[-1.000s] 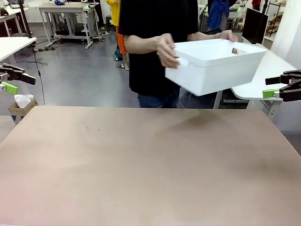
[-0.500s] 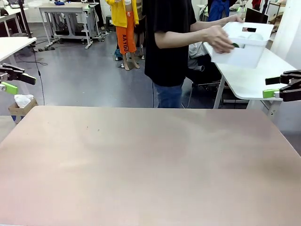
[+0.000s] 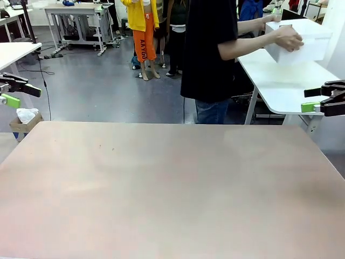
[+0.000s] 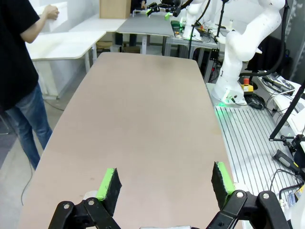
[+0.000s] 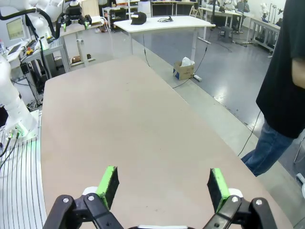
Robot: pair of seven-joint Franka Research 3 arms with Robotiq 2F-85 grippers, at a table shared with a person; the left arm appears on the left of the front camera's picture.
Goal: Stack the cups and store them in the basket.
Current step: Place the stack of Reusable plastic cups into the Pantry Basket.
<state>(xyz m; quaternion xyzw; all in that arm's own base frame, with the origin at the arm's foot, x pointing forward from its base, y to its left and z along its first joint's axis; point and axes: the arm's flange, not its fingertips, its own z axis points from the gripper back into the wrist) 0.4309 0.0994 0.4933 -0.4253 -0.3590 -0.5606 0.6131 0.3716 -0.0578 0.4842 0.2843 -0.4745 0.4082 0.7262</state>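
Bare tan tabletop [image 3: 172, 189] fills the near field, nothing resting on it. At its left edge hangs the left gripper [image 4: 164, 183], jaws spread wide and empty, green pads [image 4: 108, 185] well apart over the table; from the front it [image 3: 12, 91] sits at picture left, off the table edge. The right gripper [image 5: 162, 187] is likewise released and empty, parked off the right edge [image 3: 322, 100].

Farther off, the person in a black shirt [image 3: 210, 48] stands beyond the far edge, turned toward a white side table [image 3: 275, 81]. Both of the person's hands [image 3: 288, 39] grip the large white rectangular plastic basket [image 3: 302, 40], held just over or on that side table; contact with the top cannot be told. It is well away from both grippers. Cups: none can be made out, and whether any sit inside the basket cannot be told.

Handling judgement: the basket looks light, stiff, smooth-walled, likely slippery for pads. It is too wide for one claw to span, so a rim or handle-slot pinch is the best hold, ideally two-armed. Its long axis appears to run roughly left-right across the front view, opening upward, roughly level. The handle slots are not clearly visible.
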